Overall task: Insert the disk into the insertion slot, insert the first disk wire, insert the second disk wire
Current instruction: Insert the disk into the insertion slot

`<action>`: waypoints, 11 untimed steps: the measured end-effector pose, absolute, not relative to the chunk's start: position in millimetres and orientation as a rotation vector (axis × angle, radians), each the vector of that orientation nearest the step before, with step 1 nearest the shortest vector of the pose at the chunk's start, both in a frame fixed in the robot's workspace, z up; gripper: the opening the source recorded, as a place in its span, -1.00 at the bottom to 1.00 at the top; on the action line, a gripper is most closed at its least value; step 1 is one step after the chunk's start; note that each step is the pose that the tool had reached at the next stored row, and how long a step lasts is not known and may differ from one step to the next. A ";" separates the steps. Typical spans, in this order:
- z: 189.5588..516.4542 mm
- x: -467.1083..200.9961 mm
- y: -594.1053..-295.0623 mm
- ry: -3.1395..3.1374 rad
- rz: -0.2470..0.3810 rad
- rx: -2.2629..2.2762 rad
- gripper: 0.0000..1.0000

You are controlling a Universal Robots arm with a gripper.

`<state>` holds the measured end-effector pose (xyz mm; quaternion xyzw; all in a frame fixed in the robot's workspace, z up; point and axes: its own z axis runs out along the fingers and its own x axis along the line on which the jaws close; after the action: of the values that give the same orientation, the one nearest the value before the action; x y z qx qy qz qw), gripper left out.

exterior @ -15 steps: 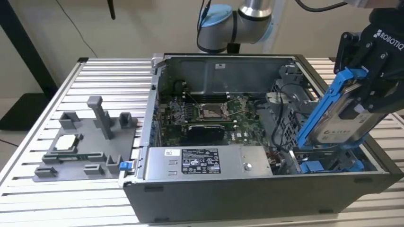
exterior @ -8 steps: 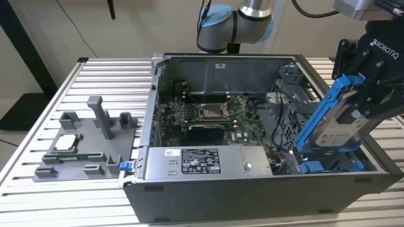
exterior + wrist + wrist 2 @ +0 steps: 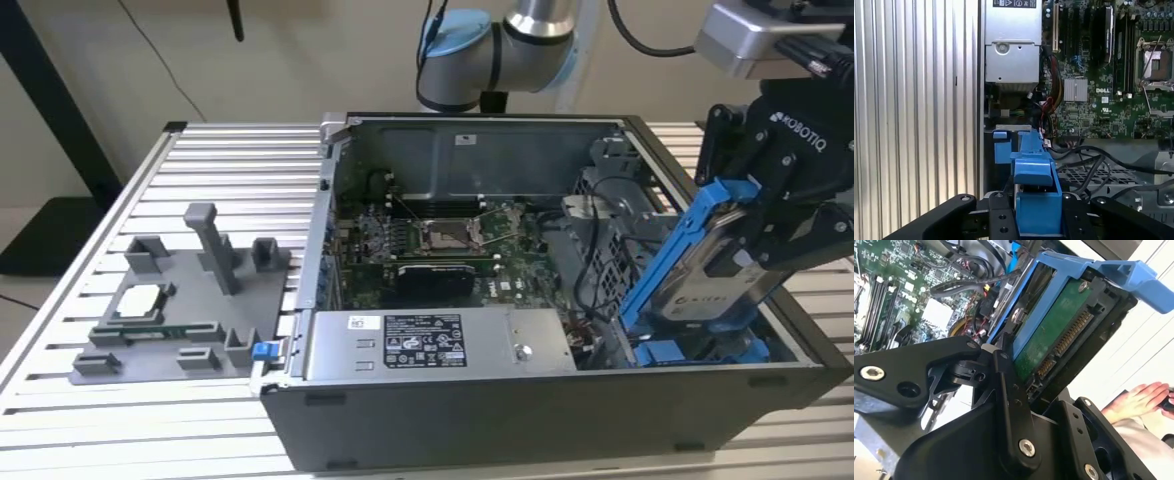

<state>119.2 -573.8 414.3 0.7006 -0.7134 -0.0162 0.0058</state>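
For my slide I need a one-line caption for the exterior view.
The gripper holds the disk, tilted, at the insertion slot in a corner of the open computer case.

It was a robotics lab. An open computer case lay on a slatted aluminium bench beside a grey parts fixture, with a robot arm above.

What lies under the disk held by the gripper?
Below the tilted disk, clamped by the gripper, sits the insertion slot with its blue fittings. The disk covers most of the slot, so its floor cannot be seen.
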 end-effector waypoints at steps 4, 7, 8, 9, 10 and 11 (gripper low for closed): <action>409.4 120.7 -574.3 -2.233 -0.051 2.193 -1.00; 405.0 120.9 -574.5 -2.233 -0.051 2.193 -1.00; 403.2 121.0 -574.5 -2.233 -0.051 2.193 -1.00; 401.3 121.0 -574.5 -2.233 -0.051 2.193 -1.00; 399.5 121.0 -574.5 -2.233 -0.051 2.193 -1.00; 397.7 121.0 -574.5 -2.233 -0.051 2.193 -1.00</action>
<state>121.0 -574.5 397.7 0.7005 -0.7135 -0.0163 0.0056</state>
